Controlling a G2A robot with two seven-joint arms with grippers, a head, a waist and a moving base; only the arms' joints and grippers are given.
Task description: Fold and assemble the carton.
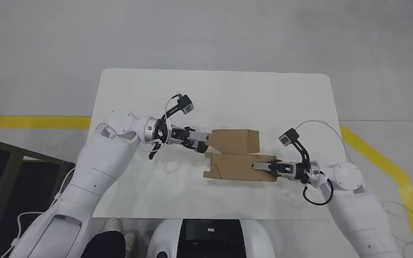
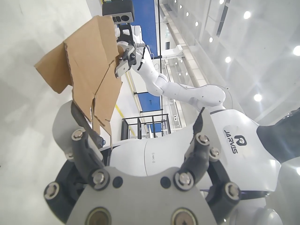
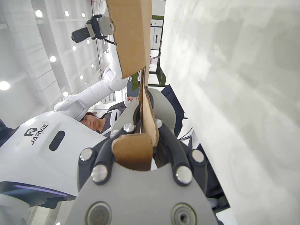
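The brown cardboard carton [image 1: 233, 155] is partly unfolded and hangs well above the middle of the white table [image 1: 135, 97]. My right gripper [image 1: 261, 166] is shut on the carton's end nearest that arm; in the right wrist view the carton [image 3: 131, 24] runs edge-on between the fingers [image 3: 161, 111] of the right gripper [image 3: 144, 110]. My left gripper [image 1: 201, 143] is at the opposite end, open. In the left wrist view the left gripper [image 2: 138, 111] has its fingers wide apart, and the carton's [image 2: 91, 59] lower flaps hang beside one finger [image 2: 79, 118]. The right gripper [image 2: 123, 65] shows there pinching the far edge.
Bare tabletop lies all around the carton, widest at the far side. The table's front edge runs close beneath both arms. A yellow floor line [image 1: 39, 121] passes beyond the table's left and right sides.
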